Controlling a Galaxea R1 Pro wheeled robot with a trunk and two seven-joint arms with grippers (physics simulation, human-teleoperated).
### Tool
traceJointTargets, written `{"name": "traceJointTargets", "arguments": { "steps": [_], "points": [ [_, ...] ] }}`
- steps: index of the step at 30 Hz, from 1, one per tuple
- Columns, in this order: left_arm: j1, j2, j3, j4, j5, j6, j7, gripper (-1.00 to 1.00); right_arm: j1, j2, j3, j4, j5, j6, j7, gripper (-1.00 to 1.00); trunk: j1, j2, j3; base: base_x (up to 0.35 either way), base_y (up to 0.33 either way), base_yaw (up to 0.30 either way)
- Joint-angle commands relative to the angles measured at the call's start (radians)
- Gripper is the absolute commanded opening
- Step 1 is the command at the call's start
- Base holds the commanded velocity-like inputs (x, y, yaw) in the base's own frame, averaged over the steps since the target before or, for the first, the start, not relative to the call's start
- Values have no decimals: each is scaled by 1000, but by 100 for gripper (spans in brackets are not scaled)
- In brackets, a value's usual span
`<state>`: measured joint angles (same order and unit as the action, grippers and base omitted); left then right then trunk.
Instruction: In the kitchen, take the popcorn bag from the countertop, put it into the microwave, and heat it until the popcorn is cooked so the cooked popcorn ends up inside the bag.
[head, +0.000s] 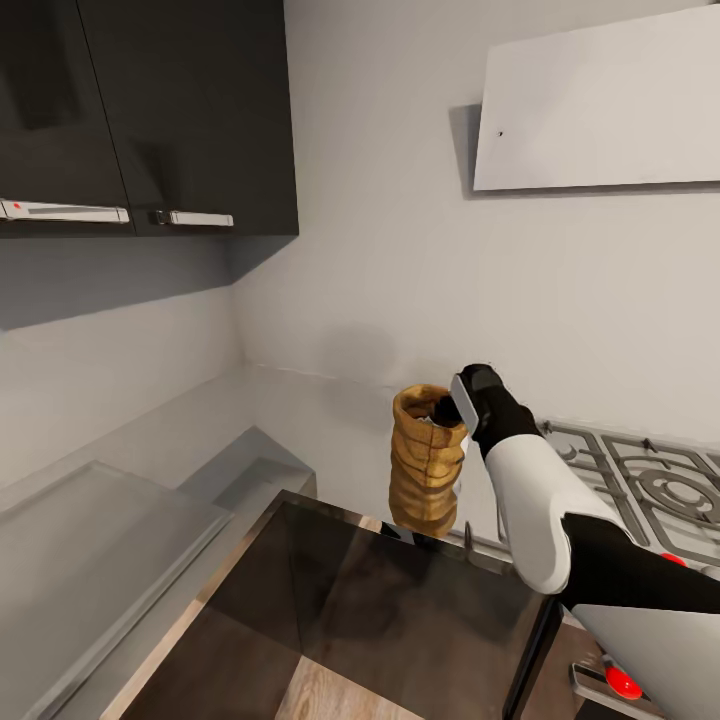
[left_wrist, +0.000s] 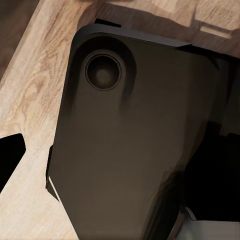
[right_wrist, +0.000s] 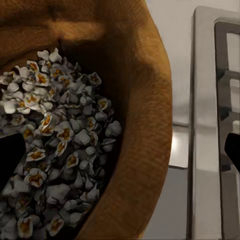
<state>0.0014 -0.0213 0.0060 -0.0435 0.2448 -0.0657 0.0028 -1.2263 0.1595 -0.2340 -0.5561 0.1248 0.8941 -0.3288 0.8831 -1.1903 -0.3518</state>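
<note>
we note the popcorn bag (head: 427, 464) tan-brown, ridged; popcorn (right_wrist: 55, 150) inside white with orange-yellow flecks. upper cabinets (head: 150, 110) near-black, silver handles. wall (head: 400, 250) pale grey. hob (head: 650, 490) grey. floor (left_wrist: 30, 100) light woodgrain.

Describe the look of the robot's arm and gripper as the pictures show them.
In the head view the right arm has a smooth white shell over its forearm, a black section behind it, and a black wrist with a grey block. The right gripper is black. Red round knobs sit on the stove front by the arm. No cables show.
</note>
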Motion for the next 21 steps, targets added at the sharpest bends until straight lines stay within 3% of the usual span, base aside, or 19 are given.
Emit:
{"name": "traceJointTargets", "arguments": {
  "steps": [1, 21],
  "points": [
    [0, 0, 0, -1, 5, -2, 0, 100, -1, 2, -7, 2, 9, 0, 4, 100, 0, -1, -1, 0, 0, 0],
    [0, 0, 0, 0, 5, -2, 0, 100, -1, 0, -8, 89, 4, -76, 4, 100, 0, -1, -1, 0, 0, 0]
  ]
}}
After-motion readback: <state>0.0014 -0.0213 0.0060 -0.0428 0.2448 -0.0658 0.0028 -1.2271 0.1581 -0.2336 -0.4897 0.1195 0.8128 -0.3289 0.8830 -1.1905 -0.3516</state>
